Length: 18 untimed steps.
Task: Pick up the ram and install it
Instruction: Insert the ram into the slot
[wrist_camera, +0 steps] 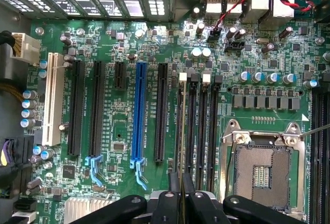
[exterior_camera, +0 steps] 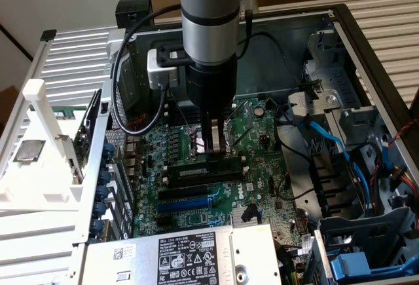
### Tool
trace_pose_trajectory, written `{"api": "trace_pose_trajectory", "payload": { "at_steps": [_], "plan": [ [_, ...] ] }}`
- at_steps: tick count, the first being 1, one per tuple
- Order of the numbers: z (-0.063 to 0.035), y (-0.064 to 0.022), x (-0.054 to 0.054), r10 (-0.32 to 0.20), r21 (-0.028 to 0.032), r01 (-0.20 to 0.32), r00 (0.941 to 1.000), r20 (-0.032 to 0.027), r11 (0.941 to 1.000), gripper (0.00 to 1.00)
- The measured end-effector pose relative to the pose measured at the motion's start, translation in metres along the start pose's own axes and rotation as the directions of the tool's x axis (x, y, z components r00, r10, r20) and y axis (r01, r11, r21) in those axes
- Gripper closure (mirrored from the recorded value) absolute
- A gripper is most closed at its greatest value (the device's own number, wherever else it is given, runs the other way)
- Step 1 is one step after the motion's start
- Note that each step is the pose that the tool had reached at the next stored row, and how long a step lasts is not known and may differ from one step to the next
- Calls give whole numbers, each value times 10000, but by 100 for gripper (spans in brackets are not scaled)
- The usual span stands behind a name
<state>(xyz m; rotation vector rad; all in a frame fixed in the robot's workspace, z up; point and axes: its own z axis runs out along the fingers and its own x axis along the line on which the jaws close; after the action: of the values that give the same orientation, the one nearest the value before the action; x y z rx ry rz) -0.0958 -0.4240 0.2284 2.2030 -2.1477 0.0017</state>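
The ram [exterior_camera: 196,169] is a thin green stick with dark chips. It stands on edge along the memory slot farthest from the CPU socket [wrist_camera: 263,172]. In the wrist view the ram [wrist_camera: 180,131] appears edge-on as a thin pale tan line between the fingers. My gripper [exterior_camera: 213,149] reaches straight down onto it from above, and the gripper [wrist_camera: 181,185] is shut on the stick's middle. Three black slots [wrist_camera: 202,126] with white or black end clips lie beside it, without sticks. I cannot tell whether the ram is pushed fully into its slot.
The motherboard [exterior_camera: 255,134] lies in an open computer case. A blue slot [wrist_camera: 139,110] and black expansion slots [wrist_camera: 161,110] sit beside the memory slots. A power supply [exterior_camera: 196,259] bounds the near side. Drive cages and blue cables [exterior_camera: 334,147] stand at the exterior view's right.
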Motion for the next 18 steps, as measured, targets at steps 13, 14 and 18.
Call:
{"api": "trace_pose_trajectory", "payload": {
  "at_steps": [13,14,18],
  "plan": [
    [16,0,-1,0,0,0,10000,1,10000,87],
    [16,0,-1,0,0,0,10000,1,10000,85],
    [7,12,-1,0,-1,0,10000,-1,10000,78]
  ]
}}
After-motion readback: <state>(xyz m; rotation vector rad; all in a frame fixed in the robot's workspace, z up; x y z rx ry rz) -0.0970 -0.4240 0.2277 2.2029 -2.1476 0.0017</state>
